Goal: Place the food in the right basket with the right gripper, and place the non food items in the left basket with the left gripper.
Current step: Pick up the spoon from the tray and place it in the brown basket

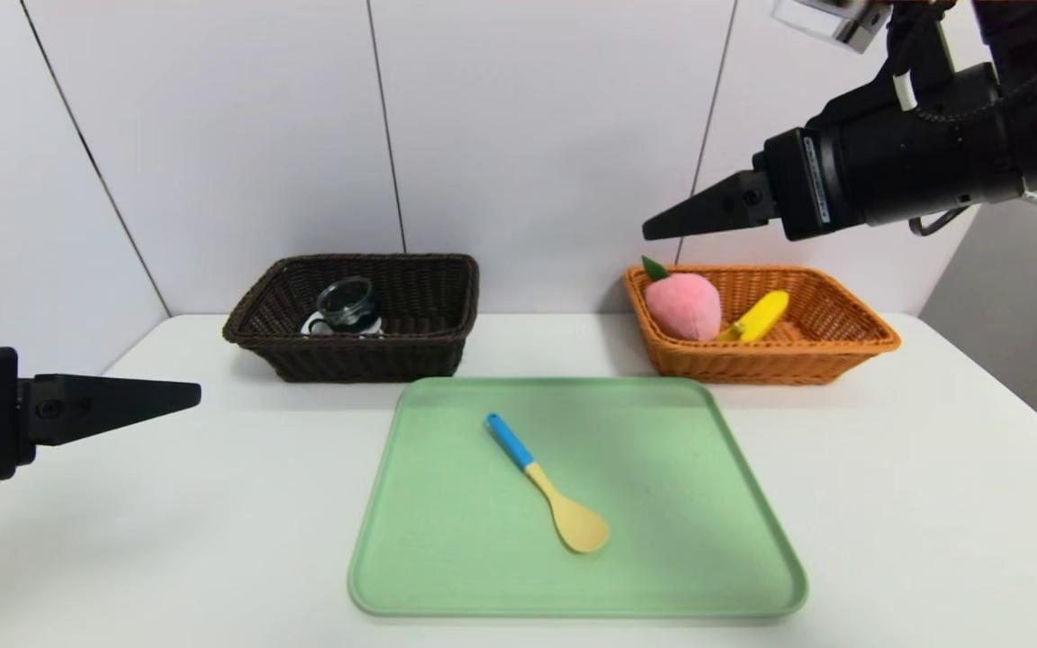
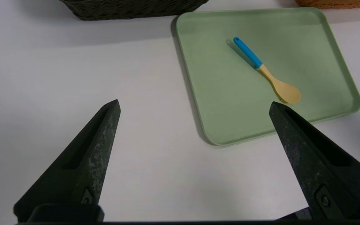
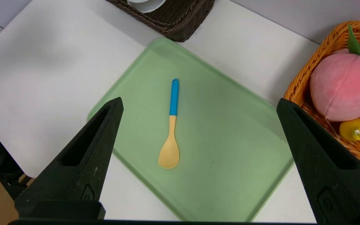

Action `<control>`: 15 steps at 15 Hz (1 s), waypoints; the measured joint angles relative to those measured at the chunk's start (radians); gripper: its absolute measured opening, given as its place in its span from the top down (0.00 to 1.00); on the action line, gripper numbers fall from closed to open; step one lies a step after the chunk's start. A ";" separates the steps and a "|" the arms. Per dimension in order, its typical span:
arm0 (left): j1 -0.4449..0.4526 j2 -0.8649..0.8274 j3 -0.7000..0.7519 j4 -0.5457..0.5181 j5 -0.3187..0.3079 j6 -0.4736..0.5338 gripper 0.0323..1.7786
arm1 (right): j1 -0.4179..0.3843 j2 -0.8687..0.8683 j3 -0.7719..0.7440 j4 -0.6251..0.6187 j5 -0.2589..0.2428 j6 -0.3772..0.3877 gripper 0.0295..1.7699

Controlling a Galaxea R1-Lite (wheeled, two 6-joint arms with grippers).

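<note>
Nearest you lay one pale green rectangular plastic tray (image 1: pixel 662 576) with rounded corners, set at the middle of the white table (image 1: pixel 933 504) toward its front edge. On it you had a single spoon (image 1: pixel 547 486), tan bowl and bright blue handle, lying slantwise near the tray's centre with the handle toward the back left corner.

Behind the tray's back left corner stood the dark brown woven wicker basket (image 1: pixel 428 351), rectangular with flared sides. It held one small clear glass cup (image 1: pixel 346 301) with a dark handle, and something white (image 1: pixel 316 324) showed beneath the cup; you could not tell what it was.

Behind the back right corner stood the orange-tan woven wicker basket (image 1: pixel 834 355). It held two foods: one pink plush peach (image 1: pixel 682 306) with a green leaf at its left end, and one yellow banana (image 1: pixel 760 317) leaning just beside the peach.

Your left gripper (image 2: pixel 194 106) hung over the table's left edge, jaws spread wide and empty. Your right gripper (image 3: pixel 198 103) hung high above the orange basket's back left corner, jaws likewise wide and empty.
</note>
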 joint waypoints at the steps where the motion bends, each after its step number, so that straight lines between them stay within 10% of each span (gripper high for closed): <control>1: -0.019 0.013 -0.018 0.023 0.001 -0.005 0.05 | 0.000 -0.005 0.025 -0.022 -0.003 -0.001 0.04; 5: -0.120 0.108 -0.192 0.152 0.018 -0.120 0.05 | -0.004 -0.058 0.246 -0.256 -0.061 -0.008 0.04; 11: -0.300 0.331 -0.410 0.243 0.197 -0.244 0.05 | -0.007 -0.127 0.401 -0.409 -0.359 0.014 0.04; 15: -0.389 0.447 -0.493 0.259 0.250 -0.279 0.05 | -0.100 -0.161 0.437 -0.409 -0.366 0.010 0.04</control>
